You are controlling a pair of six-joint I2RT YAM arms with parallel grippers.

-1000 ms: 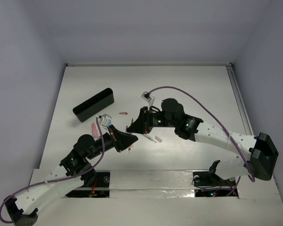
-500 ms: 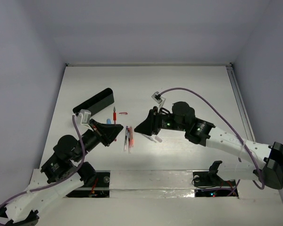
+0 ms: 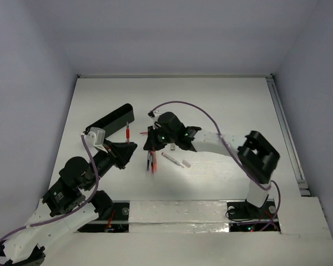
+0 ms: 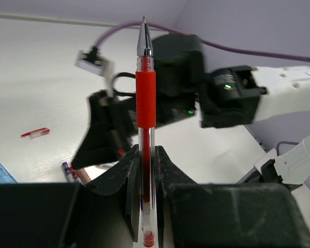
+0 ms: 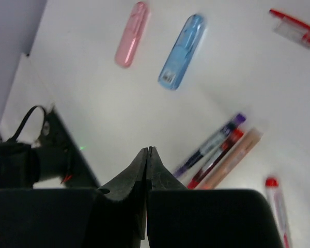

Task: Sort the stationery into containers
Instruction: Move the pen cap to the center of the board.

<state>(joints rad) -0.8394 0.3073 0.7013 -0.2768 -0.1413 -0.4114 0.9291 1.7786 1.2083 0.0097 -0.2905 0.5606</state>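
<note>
A red pen (image 4: pixel 145 98) is clamped in the left gripper (image 4: pixel 144 155) beside the black box (image 3: pixel 111 123), presumably for dropping in, while the right gripper (image 5: pixel 146 153) is held shut, empty, above loose pens (image 5: pixel 217 150).

The red pen (image 4: pixel 145 98) shows clear glossy plastic and a shiny metal tip; table (image 3: pixel 227 105) looks smooth matt white; blue capsule (image 5: pixel 181 51) and pink capsule (image 5: pixel 131 34) gleam, translucent plastic

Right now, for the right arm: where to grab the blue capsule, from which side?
Mid-length, jaws across its narrow width, straight down from above. The blue capsule lies flat on the table, long and slim, both long sides clear; the pink capsule sits apart. Open the shut right gripper first.
</note>
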